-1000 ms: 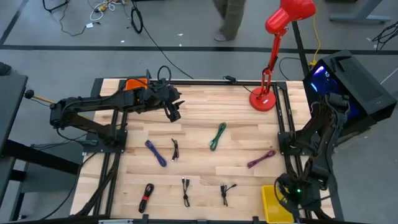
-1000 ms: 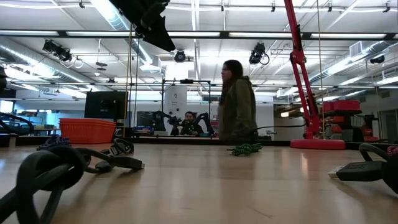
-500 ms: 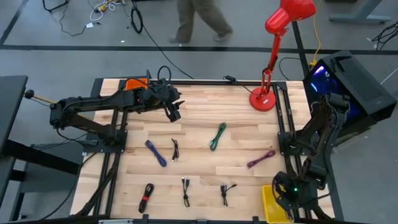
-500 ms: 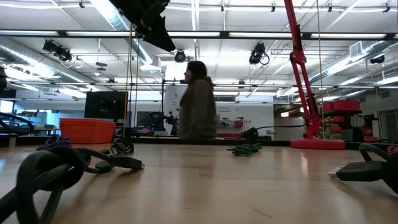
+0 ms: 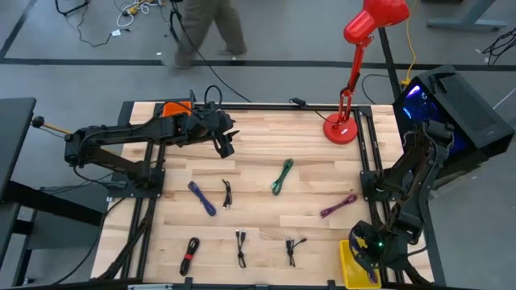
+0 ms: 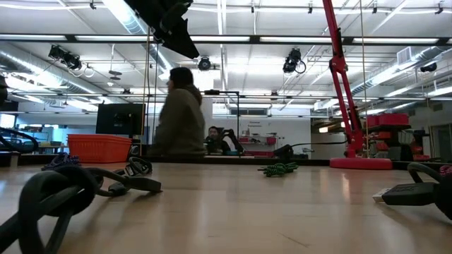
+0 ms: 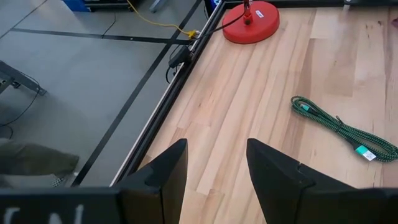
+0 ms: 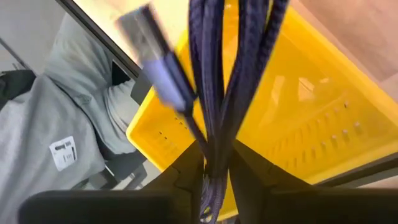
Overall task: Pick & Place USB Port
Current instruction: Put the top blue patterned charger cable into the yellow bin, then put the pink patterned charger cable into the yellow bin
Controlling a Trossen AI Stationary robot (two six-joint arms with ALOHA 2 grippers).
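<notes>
A: Status of the placement cycle?

B: The right gripper (image 8: 214, 163) is clamped on a bundled purple USB cable (image 8: 227, 74), suspended directly above the yellow bin (image 5: 351, 266) at the table's near right corner. Release is not yet done.

A: Left side?

B: The left gripper (image 7: 214, 171) hovers with fingers parted and empty over the far left of the table (image 5: 258, 137).

A: Remaining work?

B: Judging by the layout, several cables remain on the table, including the green cable (image 5: 281, 176).
</notes>
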